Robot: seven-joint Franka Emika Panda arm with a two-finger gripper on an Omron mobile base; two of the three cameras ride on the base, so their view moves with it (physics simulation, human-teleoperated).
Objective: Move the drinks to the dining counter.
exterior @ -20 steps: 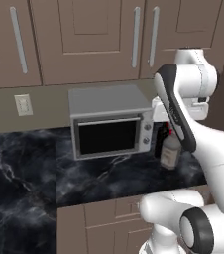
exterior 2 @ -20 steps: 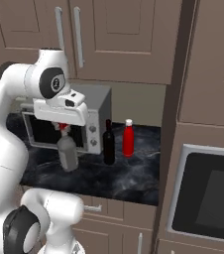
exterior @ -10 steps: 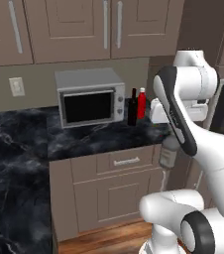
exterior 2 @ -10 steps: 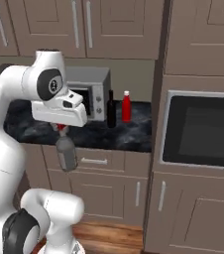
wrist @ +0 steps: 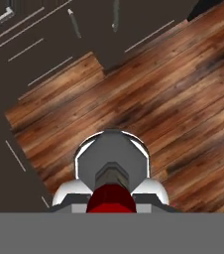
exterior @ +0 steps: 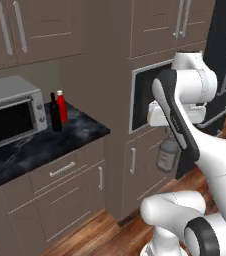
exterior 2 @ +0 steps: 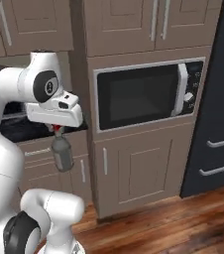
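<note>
While the base is driving across the wooden floor (wrist: 183, 99), the gripper (exterior 2: 58, 131) is holding the squat clear bottle (exterior 2: 62, 154) by its red cap (wrist: 111, 200), with both fingers squeezed tight on it. The bottle is hanging straight down below the gripper, over the floor and in front of the brown cabinet doors (exterior 2: 134, 168).

To do this step well, the arm should be keeping the bottle upright and steady, so it is not swinging or slipping out. I think the squeeze should be staying firm, because only the cap is being gripped and the body is hanging free. The base should be turning slowly and keeping the bottle away from the cabinets and the built-in oven (exterior 2: 143, 94) as it goes by. I cannot see the dining counter from this spot, so I am guessing there is some driving left to do.

Two other drinks, the tall dark wine bottle (exterior: 56, 113) and the slim red bottle (exterior: 61, 106), are standing side by side on the black marble bench (exterior: 60, 137), next to the silver toaster oven (exterior: 10, 115). They are well apart from the gripper.
</note>
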